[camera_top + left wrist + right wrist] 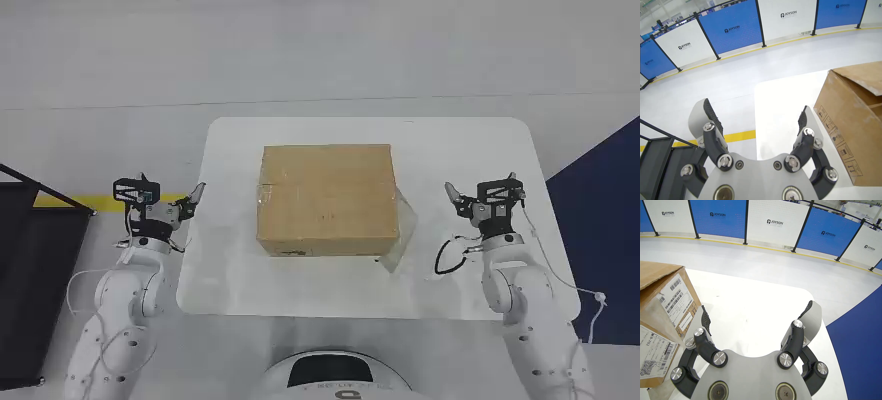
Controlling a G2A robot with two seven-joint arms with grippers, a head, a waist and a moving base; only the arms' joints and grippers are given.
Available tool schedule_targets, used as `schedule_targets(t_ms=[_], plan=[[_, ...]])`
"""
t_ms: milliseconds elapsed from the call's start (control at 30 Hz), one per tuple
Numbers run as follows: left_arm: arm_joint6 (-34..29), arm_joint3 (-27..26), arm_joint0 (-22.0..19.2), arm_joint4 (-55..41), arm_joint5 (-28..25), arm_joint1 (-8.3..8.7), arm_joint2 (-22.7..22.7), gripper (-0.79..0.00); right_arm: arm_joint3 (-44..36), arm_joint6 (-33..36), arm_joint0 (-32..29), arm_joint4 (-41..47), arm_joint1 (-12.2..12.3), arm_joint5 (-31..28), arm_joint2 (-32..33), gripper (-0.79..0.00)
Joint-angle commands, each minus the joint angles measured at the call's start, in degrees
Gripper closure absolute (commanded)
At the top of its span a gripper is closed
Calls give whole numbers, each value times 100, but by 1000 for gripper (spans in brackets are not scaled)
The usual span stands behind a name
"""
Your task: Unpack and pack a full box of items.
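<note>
A brown cardboard box stands in the middle of the white table, its top flaps folded down. A loose clear film hangs off its right side. My left gripper hovers at the table's left edge, apart from the box, open and holding nothing. In the left wrist view the gripper straddles the table edge, with the box off to one side. My right gripper is over the table right of the box, open and holding nothing. The right wrist view shows this gripper beside the box's labelled side.
A black metal rack stands on the floor left of the table, close under the left arm. A dark blue area lies beyond the table's right edge. Blue and white fence panels ring the floor farther off.
</note>
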Motion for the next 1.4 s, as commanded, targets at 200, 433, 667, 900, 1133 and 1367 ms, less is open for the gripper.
schedule_targets(t_ms=[200, 433, 667, 900, 1133, 1367], plan=[[0, 0, 0, 0, 0, 0, 0, -785, 18, 23, 7, -24, 0, 0, -4, -785], [0, 0, 0, 0, 0, 0, 0, -785, 935, 742, 1126, -417, -88, 324, -648, -785], [0, 0, 0, 0, 0, 0, 0, -785, 1484, 930, 1690, -470, -190, 386, -1148, -785], [0, 0, 0, 0, 0, 0, 0, -785, 1280, 491, 1489, 809, -177, -856, -843, -785], [0, 0, 0, 0, 0, 0, 0, -785, 1054, 383, 1121, 1389, -59, -2336, -294, -785], [0, 0, 0, 0, 0, 0, 0, -785, 904, 583, 1070, 870, -47, -2180, -438, -785]])
